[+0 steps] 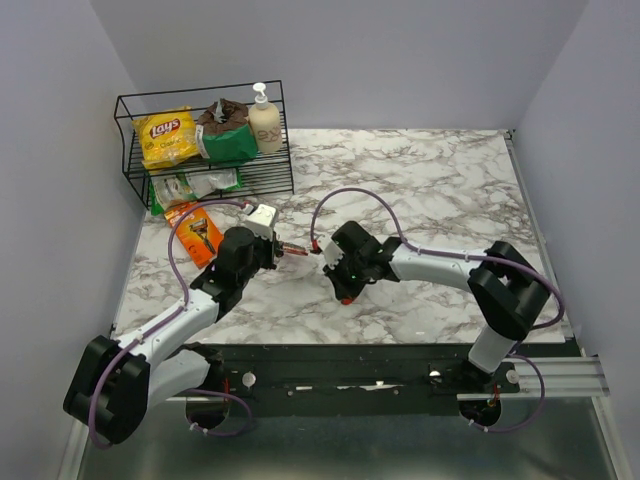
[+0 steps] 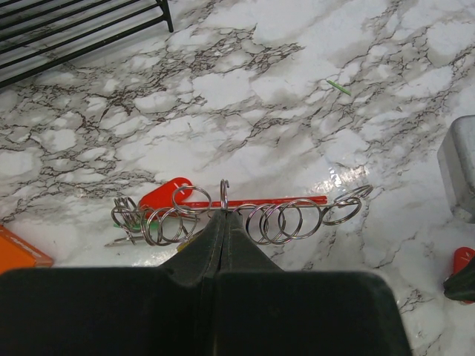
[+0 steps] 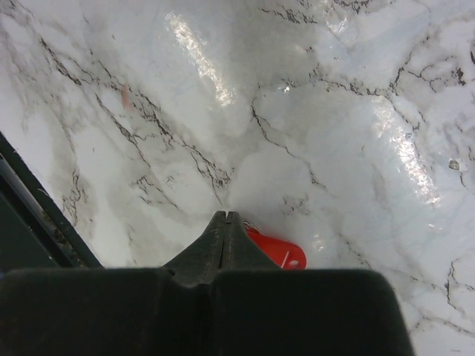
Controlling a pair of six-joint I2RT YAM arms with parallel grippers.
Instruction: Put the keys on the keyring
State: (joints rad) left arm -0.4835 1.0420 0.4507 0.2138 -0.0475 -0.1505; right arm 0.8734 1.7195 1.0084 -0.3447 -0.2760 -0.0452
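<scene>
Currently clenching the left gripper (image 2: 224, 216) on a ring of the thin red keyring strung with silvery loops (image 2: 276, 202), at 6 o'clock of the left wrist view. Having the tiny red-headed silvery key (image 3: 278, 252) on the table by the empty, clamped-shut right gripper (image 3: 226, 217), poking out at 4 o'clock of the jaws. Likely risking a twisting or slipping key, with no grip on it yet, and missing the ring's split. Revealing the loops only from the left wrist, the key's hole only from the right; blurring both overhead

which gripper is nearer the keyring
Left. The left gripper is shut on the keyring; the right gripper is apart from it, to its right, tips shut by a red key.
</scene>
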